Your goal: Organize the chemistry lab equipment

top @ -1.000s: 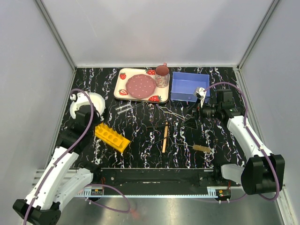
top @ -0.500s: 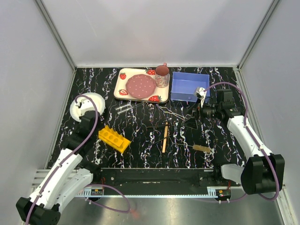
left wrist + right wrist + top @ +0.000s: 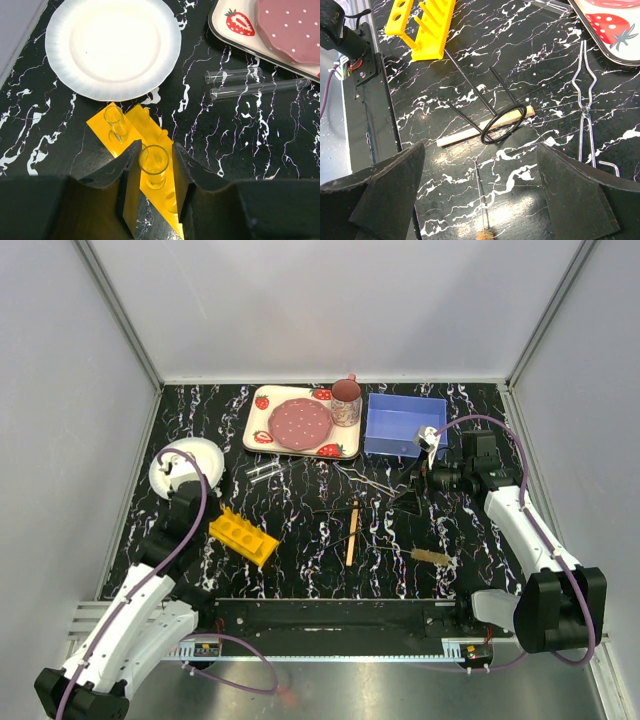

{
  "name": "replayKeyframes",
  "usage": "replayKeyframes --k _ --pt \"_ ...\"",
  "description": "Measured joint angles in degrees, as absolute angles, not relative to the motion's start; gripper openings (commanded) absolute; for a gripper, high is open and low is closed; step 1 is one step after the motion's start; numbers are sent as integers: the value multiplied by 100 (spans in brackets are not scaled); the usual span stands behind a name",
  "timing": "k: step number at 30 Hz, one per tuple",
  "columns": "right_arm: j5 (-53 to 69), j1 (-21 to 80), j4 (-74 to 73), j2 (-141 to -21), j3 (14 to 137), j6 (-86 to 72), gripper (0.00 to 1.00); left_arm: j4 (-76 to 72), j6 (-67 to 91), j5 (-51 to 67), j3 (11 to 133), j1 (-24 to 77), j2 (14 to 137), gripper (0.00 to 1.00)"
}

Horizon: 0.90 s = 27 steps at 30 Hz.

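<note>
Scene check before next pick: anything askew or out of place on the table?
Black wire ring stand lies tipped on its side across the wooden stick. Two clear glass tubes lie loose beside the strawberry tray; two more tubes stand in the yellow rack. Nothing looks spilled or broken.

A yellow plastic rack [image 3: 241,534] with round holes is sat at a slant, and two clear glass tubes [image 3: 154,165] are stood upright in it, mouths up. Two more loose tubes [image 3: 260,89] are left lying flat side by side beyond the rack. Off to the rack's right a slim wooden stick [image 3: 352,531] is laid, thin wire tongs [image 3: 365,480] are found further back, and a tan-bristled brush [image 3: 432,557] is farthest right.
</note>
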State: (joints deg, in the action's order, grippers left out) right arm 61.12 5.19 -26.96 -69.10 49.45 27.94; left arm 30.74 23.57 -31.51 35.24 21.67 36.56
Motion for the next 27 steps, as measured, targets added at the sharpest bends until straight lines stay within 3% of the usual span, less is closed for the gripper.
replayKeyframes --k 6,27 --pt "6117 517 -2698 -6928 4945 2808 97 3092 2290 -3144 3531 2167 3605 41" --pt "6119 495 -2735 -6943 4945 2812 98 3409 2032 -3061 4012 2167 3795 43"
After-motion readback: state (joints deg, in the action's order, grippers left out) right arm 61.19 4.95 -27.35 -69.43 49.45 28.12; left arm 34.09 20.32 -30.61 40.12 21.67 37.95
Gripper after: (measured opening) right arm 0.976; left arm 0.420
